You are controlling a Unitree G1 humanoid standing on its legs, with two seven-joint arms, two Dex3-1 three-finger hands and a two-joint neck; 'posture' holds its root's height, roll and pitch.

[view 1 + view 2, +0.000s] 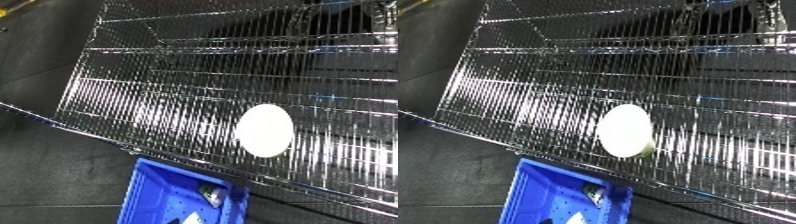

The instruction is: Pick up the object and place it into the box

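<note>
A white round object (265,129) lies on the wire shelf (160,100), near its front edge. In the right eye view a greenish rim shows at its lower right side. Below the shelf stands a blue bin (164,192) at the bottom of the view, with a couple of small pale items (211,195) inside it. Neither of my hands shows in either view.
The chrome wire rack has further shelves behind (266,45). Its front rail (89,132) runs slanted between the object and the bin. Dark floor (44,170) lies to the left of the bin.
</note>
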